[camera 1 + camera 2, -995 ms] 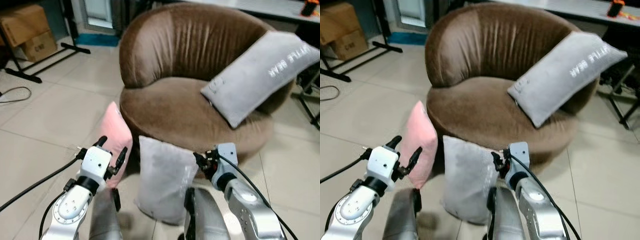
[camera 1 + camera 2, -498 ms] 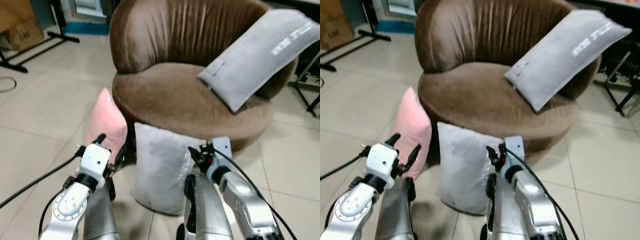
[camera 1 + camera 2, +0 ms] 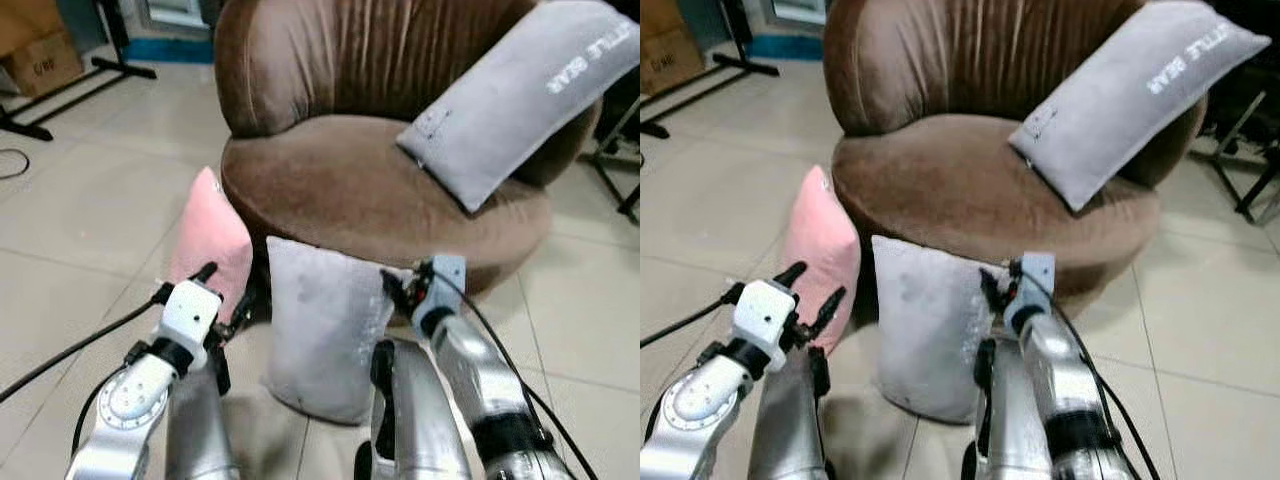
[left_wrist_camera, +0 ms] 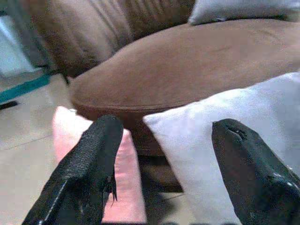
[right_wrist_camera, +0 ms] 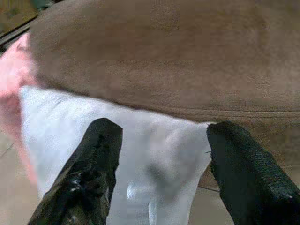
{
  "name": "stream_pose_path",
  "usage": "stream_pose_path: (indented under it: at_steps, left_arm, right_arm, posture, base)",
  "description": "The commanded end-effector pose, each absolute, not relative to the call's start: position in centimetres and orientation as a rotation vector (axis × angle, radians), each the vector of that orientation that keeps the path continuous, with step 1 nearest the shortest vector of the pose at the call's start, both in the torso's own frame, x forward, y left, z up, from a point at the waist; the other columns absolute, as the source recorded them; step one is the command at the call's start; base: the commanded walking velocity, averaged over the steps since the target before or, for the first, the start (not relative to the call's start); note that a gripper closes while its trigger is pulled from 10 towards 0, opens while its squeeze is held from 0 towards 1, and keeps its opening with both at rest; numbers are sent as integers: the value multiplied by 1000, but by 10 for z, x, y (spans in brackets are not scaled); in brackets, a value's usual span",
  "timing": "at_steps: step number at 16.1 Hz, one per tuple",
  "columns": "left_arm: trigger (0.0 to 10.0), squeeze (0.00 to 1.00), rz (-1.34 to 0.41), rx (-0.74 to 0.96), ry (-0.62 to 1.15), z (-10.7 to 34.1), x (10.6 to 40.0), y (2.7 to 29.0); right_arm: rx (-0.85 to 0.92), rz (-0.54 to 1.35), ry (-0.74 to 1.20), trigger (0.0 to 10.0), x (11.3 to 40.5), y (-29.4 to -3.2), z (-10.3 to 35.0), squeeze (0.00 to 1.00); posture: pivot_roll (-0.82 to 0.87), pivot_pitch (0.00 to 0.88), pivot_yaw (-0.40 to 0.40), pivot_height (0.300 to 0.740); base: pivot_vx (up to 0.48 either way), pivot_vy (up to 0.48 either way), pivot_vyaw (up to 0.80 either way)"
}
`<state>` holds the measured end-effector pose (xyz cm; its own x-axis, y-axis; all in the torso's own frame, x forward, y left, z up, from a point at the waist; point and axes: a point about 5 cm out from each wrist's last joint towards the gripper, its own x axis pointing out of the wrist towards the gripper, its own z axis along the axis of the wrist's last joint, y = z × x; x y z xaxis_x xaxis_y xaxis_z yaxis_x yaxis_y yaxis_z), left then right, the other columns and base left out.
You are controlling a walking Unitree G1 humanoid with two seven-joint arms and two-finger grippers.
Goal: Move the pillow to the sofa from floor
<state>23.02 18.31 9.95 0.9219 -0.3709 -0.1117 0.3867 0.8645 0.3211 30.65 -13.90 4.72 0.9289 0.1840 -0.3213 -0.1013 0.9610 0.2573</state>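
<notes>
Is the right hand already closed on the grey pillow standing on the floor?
No: in the right wrist view the right hand has its fingers spread wide, with the grey pillow ahead of them, not yet pinched.

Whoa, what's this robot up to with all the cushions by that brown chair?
The robot stands facing a round brown sofa, both arms reaching toward a grey pillow propped on the floor against the sofa's front. Its right gripper is open at the pillow's upper corner, and its left gripper is open between that pillow and a pink pillow beside it. Nothing is grasped yet. Another grey pillow already lies on the sofa.
</notes>
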Motion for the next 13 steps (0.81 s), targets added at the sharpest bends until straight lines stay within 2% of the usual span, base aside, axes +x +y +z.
stream_pose_path:
  at_steps: [1, 5, 6, 11, 12, 13]
  left_arm:
    - [10000, 0, -477, 344, 48, 105, 226, 179]
    - [10000, 0, -517, 347, 75, 112, 215, 185]
    - [10000, 0, -534, 344, 87, 113, 210, 186]
    - [10000, 0, -559, 327, 126, 116, 194, 187]
    - [10000, 0, -560, 324, 130, 116, 193, 187]
    - [10000, 0, -561, 320, 138, 116, 191, 187]
  right_arm:
    - [318, 57, 343, 10000, 317, -147, 46, 1000]
    - [363, -57, 347, 10000, 335, -150, 49, 1000]
    - [422, -80, 361, 10000, 337, -148, 48, 0]
    - [686, -5, 411, 10000, 335, -114, 38, 0]
    - [742, 7, 399, 3137, 334, -110, 38, 0]
    - [769, 21, 399, 0, 332, -106, 36, 0]
  posture:
    - [75, 54, -41, 422]
    - [112, 126, -38, 422]
    - [126, 145, -39, 422]
    - [152, 175, -56, 422]
    - [154, 178, -60, 422]
    - [154, 178, -61, 422]
  base:
    - [0, 0, 0]
    - [0, 0, 0]
    - [0, 0, 0]
    - [0, 0, 0]
    - [0, 0, 0]
    - [0, 0, 0]
